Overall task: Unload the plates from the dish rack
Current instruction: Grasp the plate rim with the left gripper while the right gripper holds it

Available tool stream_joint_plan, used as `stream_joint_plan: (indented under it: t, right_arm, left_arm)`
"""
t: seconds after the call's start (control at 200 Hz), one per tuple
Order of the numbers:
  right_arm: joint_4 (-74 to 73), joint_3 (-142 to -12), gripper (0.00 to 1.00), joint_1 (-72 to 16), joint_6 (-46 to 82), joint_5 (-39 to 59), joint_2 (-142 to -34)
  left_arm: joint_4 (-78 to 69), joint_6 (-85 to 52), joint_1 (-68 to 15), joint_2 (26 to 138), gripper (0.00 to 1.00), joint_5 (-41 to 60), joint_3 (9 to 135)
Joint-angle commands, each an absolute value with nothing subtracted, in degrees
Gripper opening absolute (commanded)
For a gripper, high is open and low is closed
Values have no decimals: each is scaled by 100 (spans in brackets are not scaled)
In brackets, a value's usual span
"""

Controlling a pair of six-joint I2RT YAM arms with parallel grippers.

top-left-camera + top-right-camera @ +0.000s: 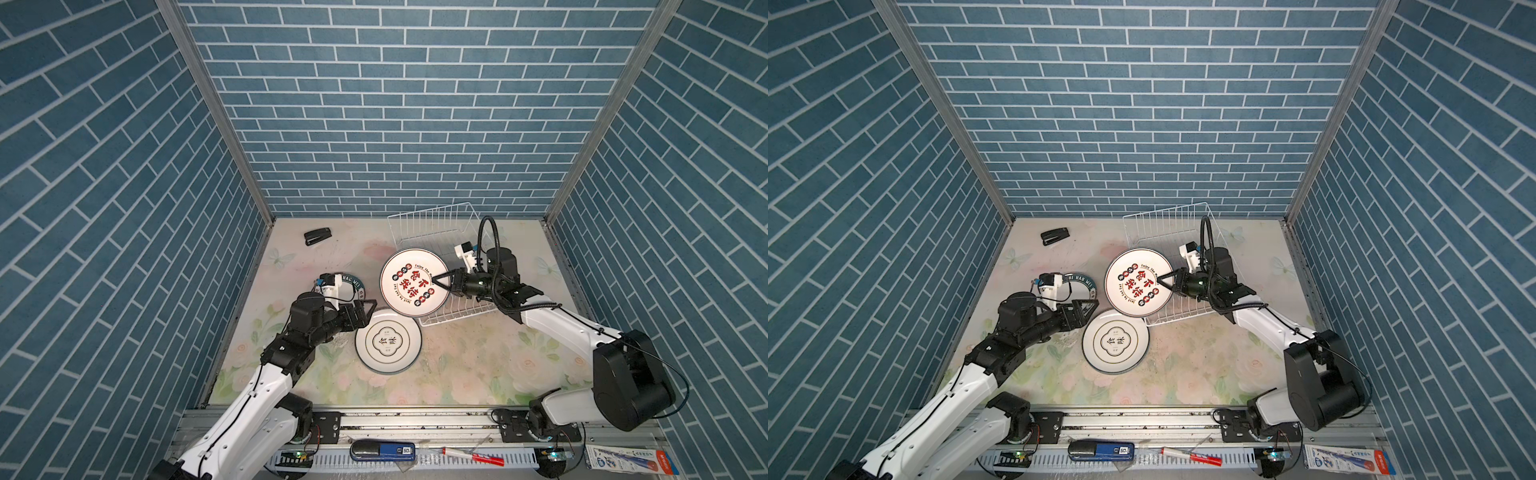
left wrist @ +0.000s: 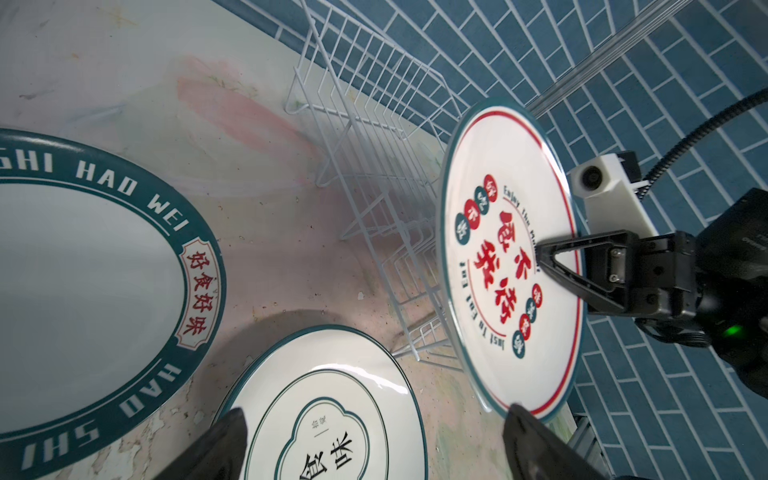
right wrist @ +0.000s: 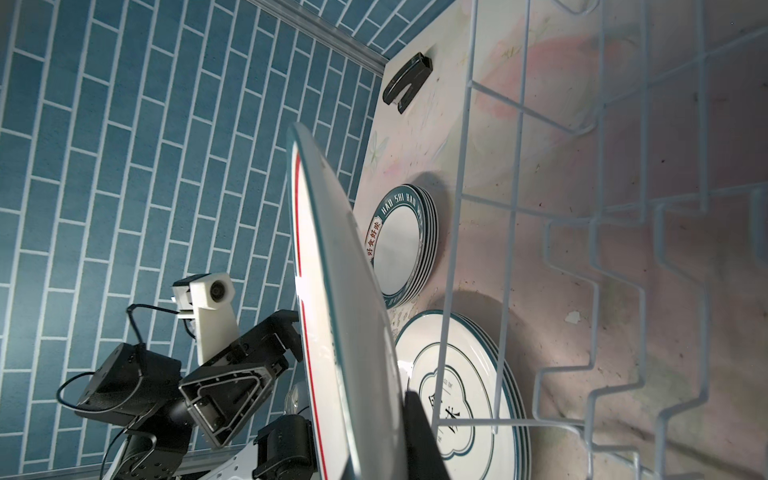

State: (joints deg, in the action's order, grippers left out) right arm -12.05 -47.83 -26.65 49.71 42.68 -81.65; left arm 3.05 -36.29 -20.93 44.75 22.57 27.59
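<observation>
Right gripper [image 1: 434,282] holds a plate [image 1: 409,286] up over the rack [image 1: 432,224].
It is clamped on the plate's rim and holds it tilted, clear of the wires. The left gripper [image 1: 372,313] hovers near it with jaws wide apart, likely to take it. A near stack [image 1: 388,340] and a far stack [image 3: 401,239] lie on the surface [image 1: 457,365]. No other plate shows in the rack, so this looks like the last.

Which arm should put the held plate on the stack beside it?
Left, probably. The right gripper is shut on the plate at its rim, holding it tilted just past the stack. The left gripper is open and empty beside that stack, so using it means a handover.
</observation>
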Motion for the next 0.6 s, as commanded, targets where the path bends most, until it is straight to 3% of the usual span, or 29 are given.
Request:
stream_joint_plan:
  t: [0.0,0.38,0.595]
  right_arm:
    - [-1324,-5121,0,-2776,5108,4233,-8331]
    - [-1293,-5378,0,-3149,5089,4525,-8551]
    - [-1337,-5445,0,-3325,5106,4628,-8705]
  left_arm:
    - [-225,-3676,-2089,4614,96,2462,2648]
    - [-1182,-3831,-2091,5216,88,2665,2466]
    - [-1519,-3965,-2092,5417,69,2819,2498]
